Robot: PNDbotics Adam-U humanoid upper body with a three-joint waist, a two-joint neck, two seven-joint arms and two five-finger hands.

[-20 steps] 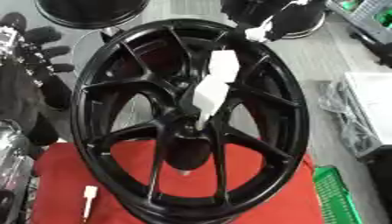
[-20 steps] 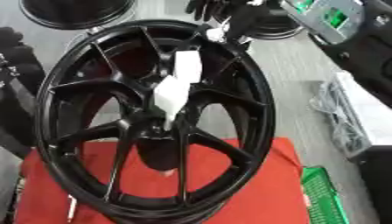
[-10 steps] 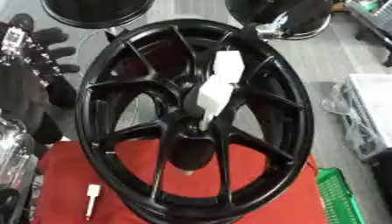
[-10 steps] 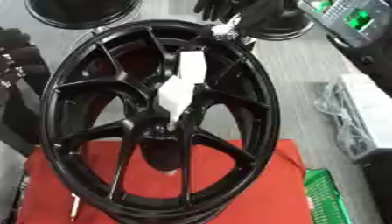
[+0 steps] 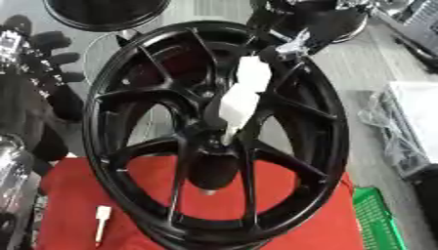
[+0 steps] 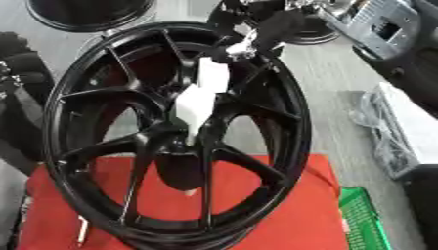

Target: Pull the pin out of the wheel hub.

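Wheel hub (image 5: pixel 163 122): large black alloy wheel with paired spokes, standing on its rim and tilted; it is the landmark for all entries below.
Support: the lower rim of the wheel hub rests on a red mat (image 5: pixel 64 205).
Pin (image 5: pixel 241 100): white, long and blocky, slanting from the centre boss of the wheel hub up toward the upper right rim; its lower end sits at the boss, touching it.
Second white piece (image 5: pixel 101 217): small, peg-shaped, lying on the red mat just outside the lower left rim of the wheel hub.
Right hand (image 5: pixel 321 27): black with silver parts, above the upper right rim of the wheel hub, just past the upper end of the pin; whether its fingers are apart, together or closed on the pin cannot be told.
Left hand (image 5: pixel 38 53): black, beside the left rim of the wheel hub, fingers relaxed and spread toward the rim, holding nothing.
Green basket (image 5: pixel 376 222): plastic, beside the lower right rim of the wheel hub, at the edge of the red mat.
Second black wheel (image 5: pixel 107 12): on the floor beyond the top of the wheel hub, to its upper left.
Clear plastic bag (image 5: pixel 393 132): crumpled, on the grey floor to the right of the wheel hub.
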